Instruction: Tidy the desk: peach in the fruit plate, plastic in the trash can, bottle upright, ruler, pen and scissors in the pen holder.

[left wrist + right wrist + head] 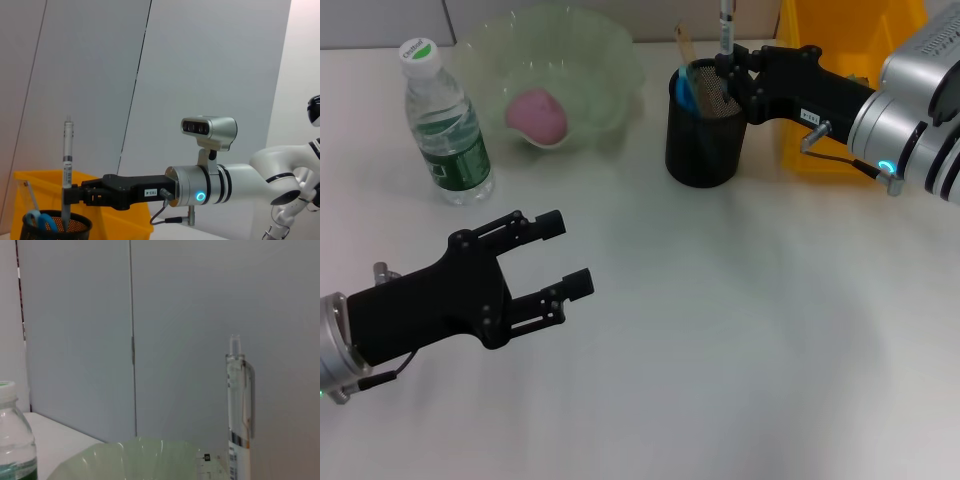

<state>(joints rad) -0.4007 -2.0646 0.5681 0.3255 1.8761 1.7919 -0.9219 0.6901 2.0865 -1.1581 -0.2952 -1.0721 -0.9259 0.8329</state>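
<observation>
We see the right gripper [725,68] clamped on the pen [726,25], held upright with its lower end hidden inside the pen holder [705,125]. The pen's top is cut off in the head view. The left gripper [568,255] hovers spread and empty over the desk [740,320].

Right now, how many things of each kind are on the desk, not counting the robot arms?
Bottle: 1
Fruit plate: 1
Peach: 1
Pen holder: 1
Pen: 1
Scissors: 1
Ruler: 1
Yellow bin: 1
Total: 8
</observation>
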